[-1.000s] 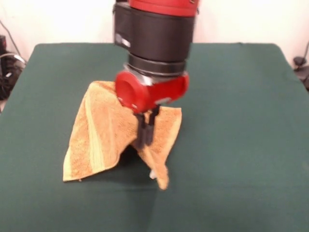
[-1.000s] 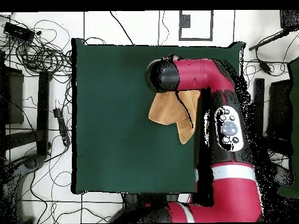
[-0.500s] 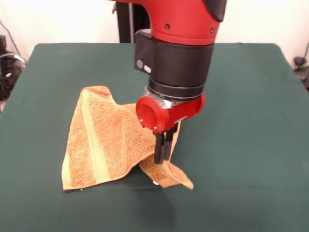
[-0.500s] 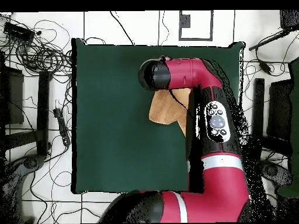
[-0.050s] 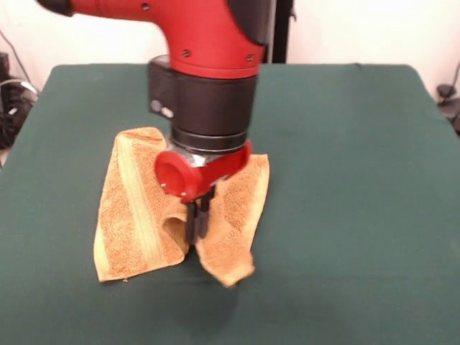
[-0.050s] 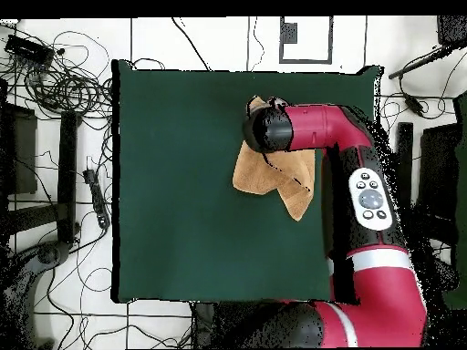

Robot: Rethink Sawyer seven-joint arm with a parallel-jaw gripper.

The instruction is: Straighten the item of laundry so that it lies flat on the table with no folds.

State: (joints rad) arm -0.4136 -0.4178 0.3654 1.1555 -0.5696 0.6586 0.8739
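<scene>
The towel (image 5: pixel 136 215) is found crumpled on the green tabletop (image 5: pixel 345 180), left of centre in the front view. A fold of it is pinched between the closed fingers of the tool (image 5: pixel 196 224), which is pointed down at a slight tilt. One corner is draped forward below the grip (a pale woven band is seen along the left part). In the overhead view, part of the cloth is covered by the arm (image 6: pixel 310 128).
</scene>
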